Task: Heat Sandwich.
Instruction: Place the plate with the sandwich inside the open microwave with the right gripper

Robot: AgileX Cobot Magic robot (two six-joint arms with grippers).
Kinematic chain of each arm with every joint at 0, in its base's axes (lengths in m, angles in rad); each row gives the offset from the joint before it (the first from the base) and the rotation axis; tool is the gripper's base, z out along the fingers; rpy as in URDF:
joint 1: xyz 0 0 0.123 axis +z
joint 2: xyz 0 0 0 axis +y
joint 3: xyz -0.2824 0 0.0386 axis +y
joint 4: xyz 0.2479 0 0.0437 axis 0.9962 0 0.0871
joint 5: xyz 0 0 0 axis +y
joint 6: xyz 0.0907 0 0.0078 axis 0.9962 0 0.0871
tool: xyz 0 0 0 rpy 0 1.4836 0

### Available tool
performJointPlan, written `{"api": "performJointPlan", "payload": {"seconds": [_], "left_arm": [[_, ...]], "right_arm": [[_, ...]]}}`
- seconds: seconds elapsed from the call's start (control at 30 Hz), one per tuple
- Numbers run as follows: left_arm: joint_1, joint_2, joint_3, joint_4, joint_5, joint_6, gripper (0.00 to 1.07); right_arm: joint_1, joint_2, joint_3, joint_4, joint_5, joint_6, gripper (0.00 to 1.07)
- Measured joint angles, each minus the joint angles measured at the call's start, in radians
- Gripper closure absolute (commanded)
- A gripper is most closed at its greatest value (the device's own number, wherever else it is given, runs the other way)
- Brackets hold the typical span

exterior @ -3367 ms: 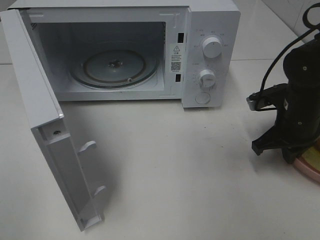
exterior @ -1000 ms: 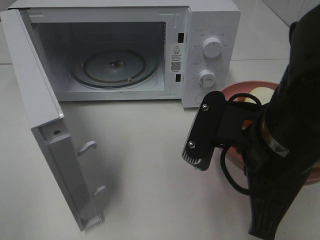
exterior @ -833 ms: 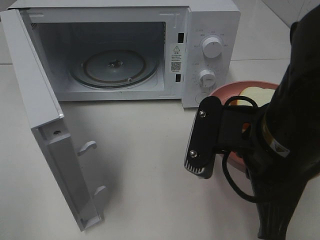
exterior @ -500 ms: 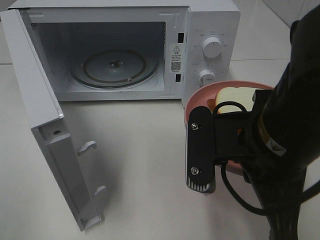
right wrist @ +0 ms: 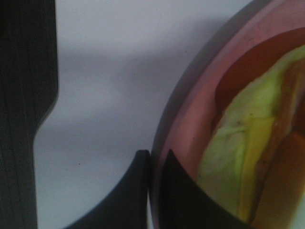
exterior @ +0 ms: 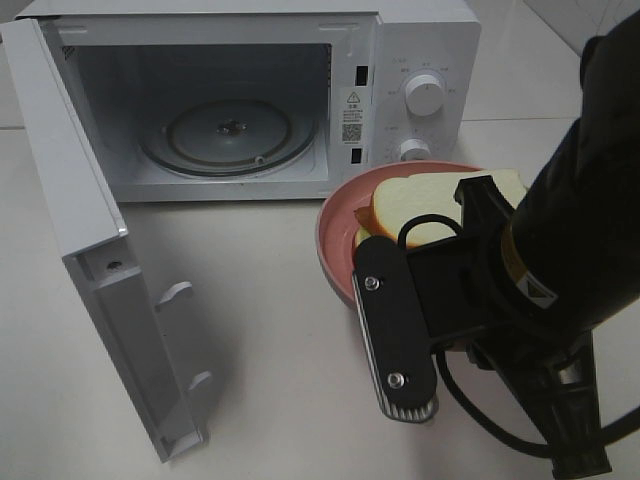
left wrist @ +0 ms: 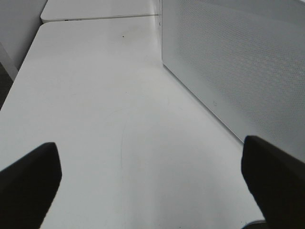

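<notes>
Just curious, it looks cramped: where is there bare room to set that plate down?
The glass turntable inside the microwave is bare. So is the table in front of it, between the open door and the plate. The right side is crowded: the arm, its end effector pinching the plate's rim, and the sandwich.

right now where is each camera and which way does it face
Exterior high: above, looking down at open microwave, plate, sandwich; right arm shows.
Left wrist: low over the table, facing a dotted white panel; open fingers show.
Right wrist: close on the plate rim; its shut fingers pinch it.
Shared: exterior and right wrist both show plate and sandwich.
</notes>
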Motion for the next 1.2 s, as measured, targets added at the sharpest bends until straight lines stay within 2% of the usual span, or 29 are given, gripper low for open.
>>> {"api": "performJointPlan", "payload": {"seconds": [0.47, 0.77, 0.9, 1.0, 1.2], "left_arm": [[0.000, 0.000, 0.000, 0.000, 0.000, 0.000, 0.10], [0.000, 0.000, 0.000, 0.000, 0.000, 0.000, 0.10], [0.000, 0.000, 0.000, 0.000, 0.000, 0.000, 0.10], [0.000, 0.000, 0.000, 0.000, 0.000, 0.000, 0.10], [0.000, 0.000, 0.000, 0.000, 0.000, 0.000, 0.10]], "right_arm": [[0.000, 0.000, 0.000, 0.009, -0.090, -0.203, 1.04], [0.000, 0.000, 0.000, 0.009, -0.103, -0.189, 1.04], [-0.032, 0.000, 0.000, 0.037, -0.130, -0.262, 1.04], [-0.107, 0.000, 0.000, 0.095, -0.134, -0.403, 1.04], [-0.170, 0.000, 0.000, 0.152, -0.146, -0.575, 1.04]]}}
